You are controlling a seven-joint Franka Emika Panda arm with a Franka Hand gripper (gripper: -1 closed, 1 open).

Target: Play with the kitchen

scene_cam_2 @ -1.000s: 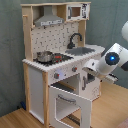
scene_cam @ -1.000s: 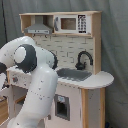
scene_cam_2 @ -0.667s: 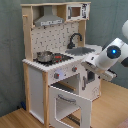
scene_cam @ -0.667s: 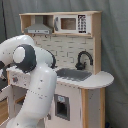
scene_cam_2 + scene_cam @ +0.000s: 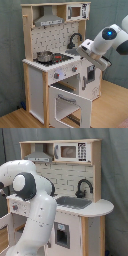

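Standing against the grey curtain, the toy kitchen [image 5: 55, 70] is looking stiff and light, with its oven door [image 5: 67, 104] hanging open for grabbing, but I cannot tell about the arm's [image 5: 102, 42] fingers.

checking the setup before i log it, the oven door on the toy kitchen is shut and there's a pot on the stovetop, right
Not quite. The oven door on the kitchen is open, swung out sideways at the front, as the second exterior view shows. The rest holds: a metal pot sits on the stovetop.
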